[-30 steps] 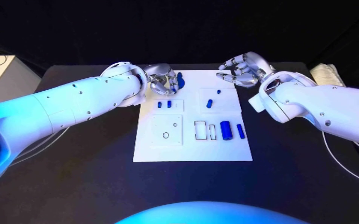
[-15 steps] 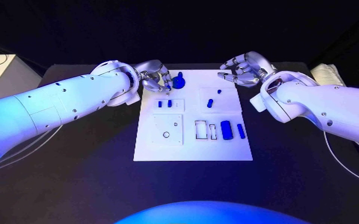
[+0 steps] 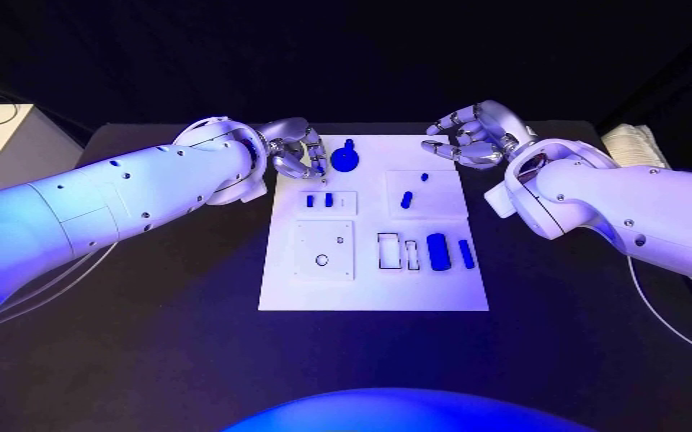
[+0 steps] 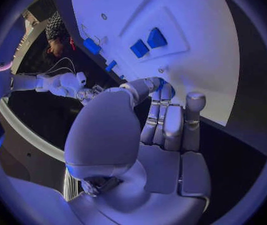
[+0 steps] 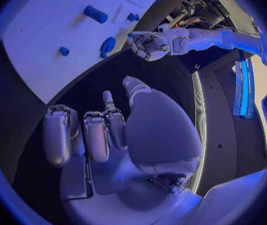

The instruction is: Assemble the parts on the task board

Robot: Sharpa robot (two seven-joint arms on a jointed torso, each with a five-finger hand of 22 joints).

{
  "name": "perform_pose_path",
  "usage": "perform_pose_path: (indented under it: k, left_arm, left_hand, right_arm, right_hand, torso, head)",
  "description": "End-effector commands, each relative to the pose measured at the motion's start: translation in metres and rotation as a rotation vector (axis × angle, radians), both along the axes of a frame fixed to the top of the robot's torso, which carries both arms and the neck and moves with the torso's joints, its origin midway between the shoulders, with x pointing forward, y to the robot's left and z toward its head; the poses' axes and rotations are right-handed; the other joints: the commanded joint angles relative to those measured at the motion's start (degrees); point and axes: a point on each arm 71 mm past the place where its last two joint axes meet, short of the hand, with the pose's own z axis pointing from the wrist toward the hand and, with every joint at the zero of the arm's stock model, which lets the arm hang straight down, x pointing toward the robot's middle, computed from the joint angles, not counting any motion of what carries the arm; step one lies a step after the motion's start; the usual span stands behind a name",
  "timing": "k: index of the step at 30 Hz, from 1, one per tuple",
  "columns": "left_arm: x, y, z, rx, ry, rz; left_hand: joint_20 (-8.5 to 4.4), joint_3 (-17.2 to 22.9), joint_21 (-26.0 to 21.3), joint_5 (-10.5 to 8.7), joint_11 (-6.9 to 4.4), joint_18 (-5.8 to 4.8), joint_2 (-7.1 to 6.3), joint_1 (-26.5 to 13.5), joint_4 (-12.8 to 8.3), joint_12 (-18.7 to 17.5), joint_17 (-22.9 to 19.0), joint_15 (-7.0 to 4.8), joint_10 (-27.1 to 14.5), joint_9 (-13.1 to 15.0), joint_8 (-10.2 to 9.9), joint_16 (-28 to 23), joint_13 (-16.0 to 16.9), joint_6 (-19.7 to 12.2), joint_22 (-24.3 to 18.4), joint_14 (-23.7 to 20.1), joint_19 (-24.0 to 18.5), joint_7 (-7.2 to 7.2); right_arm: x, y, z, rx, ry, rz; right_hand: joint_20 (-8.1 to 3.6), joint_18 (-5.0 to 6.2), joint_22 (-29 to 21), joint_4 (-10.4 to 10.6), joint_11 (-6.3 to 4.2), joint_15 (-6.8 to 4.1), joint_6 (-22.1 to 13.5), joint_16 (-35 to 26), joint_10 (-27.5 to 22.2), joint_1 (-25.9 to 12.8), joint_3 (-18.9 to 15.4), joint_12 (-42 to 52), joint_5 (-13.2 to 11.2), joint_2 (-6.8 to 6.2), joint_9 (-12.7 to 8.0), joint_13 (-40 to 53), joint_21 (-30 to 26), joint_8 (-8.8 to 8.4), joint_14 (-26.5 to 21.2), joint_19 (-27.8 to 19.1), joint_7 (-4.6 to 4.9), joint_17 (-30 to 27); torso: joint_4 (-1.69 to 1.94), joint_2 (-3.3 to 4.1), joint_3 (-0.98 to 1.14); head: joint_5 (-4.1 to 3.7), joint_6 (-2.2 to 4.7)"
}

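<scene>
I read the white board (image 3: pixel 372 282) as lying flat in the middle of the black table (image 3: pixel 159 352), with most of the job not yet done. A round blue knob-like part (image 3: pixel 346 159) stands at the board's far edge, two small blue blocks (image 3: pixel 319 199) sit in the upper left panel, a short blue peg (image 3: pixel 407 199) lies in the upper right panel, and a thick blue cylinder (image 3: pixel 436 251) with a slimmer blue bar (image 3: pixel 464 253) lies beside the outlined slots, which look unfilled to me. The lower left panel's holes also look open. My left hand (image 3: pixel 294 153) hovers just beside the knob with fingers curled and most likely grasping something. My right hand (image 3: pixel 469 139) hangs over the far right corner, fingers curled in, empty.
</scene>
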Motion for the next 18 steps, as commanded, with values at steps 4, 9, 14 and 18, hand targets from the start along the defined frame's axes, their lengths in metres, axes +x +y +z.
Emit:
perform_pose_path:
  k: [4,9,14,18]
  left_arm:
    - [0.0025,0.0005,-0.0016,0.033,-0.005,0.011]
    - [0.0026,0.0005,-0.0036,0.042,0.010,0.006]
    - [0.0025,-0.0003,-0.0052,0.050,0.021,0.000]
    - [0.0023,-0.0020,-0.0068,0.056,0.029,-0.005]
  left_hand:
    - [-0.04,-0.3,0.3,0.36,-0.03,-0.58,-0.11,-0.5,-0.2,-0.3,0.0,-0.10,0.6,0.1,-0.2,0.2,0.1,0.5,0.1,0.3,0.5,-0.15]
    - [-0.06,-0.3,0.4,0.37,-0.05,-0.59,-0.13,-0.4,-0.2,-0.3,0.1,-0.12,0.6,0.2,-0.2,0.2,0.1,0.5,0.1,0.4,0.5,-0.17]
    - [-0.06,-0.3,0.4,0.36,-0.05,-0.59,-0.14,-0.4,-0.2,-0.4,0.1,-0.13,0.7,0.2,-0.3,0.2,0.1,0.5,0.1,0.4,0.5,-0.17]
    - [-0.06,-0.3,0.4,0.36,-0.05,-0.59,-0.14,-0.4,-0.2,-0.4,0.1,-0.13,0.7,0.2,-0.3,0.2,0.1,0.5,0.1,0.4,0.5,-0.17]
  right_arm:
    - [-0.0004,0.0009,0.0007,0.002,-0.011,0.010]
    - [-0.0003,0.0008,0.0006,0.002,-0.011,0.009]
    - [-0.0001,0.0011,0.0006,0.002,-0.011,0.010]
    - [-0.0001,0.0013,0.0005,0.002,-0.011,0.010]
  right_hand:
    - [-0.40,0.28,8.7,0.1,-0.24,-0.33,0.2,-0.3,-0.1,-0.4,0.3,0.0,0.3,0.07,-0.1,8.7,-0.2,0.27,3.8,1.6,-0.36,6.4]
    - [-0.40,0.28,8.7,0.1,-0.24,-0.33,0.2,-0.3,-0.1,-0.4,0.3,0.0,0.3,0.07,-0.1,8.7,-0.2,0.27,3.8,1.6,-0.36,6.4]
    - [-0.41,0.26,8.7,0.1,-0.25,-0.35,0.2,-0.3,0.0,-0.4,0.5,0.0,0.4,0.13,-0.1,8.7,-0.1,0.29,3.8,1.6,-0.37,6.4]
    - [-0.41,0.26,8.7,0.1,-0.25,-0.35,0.2,-0.3,0.0,-0.4,0.5,0.0,0.4,0.13,-0.1,8.7,-0.1,0.29,3.8,1.6,-0.37,6.4]
  torso:
    - [-0.16,0.06,0.02]
    - [-0.04,0.04,0.06]
    - [-0.02,-0.03,0.04]
    - [-0.07,0.01,0.02]
  head:
    - [0.12,-0.05]
    - [0.00,-0.15]
    - [-0.02,-0.24]
    - [0.00,-0.20]
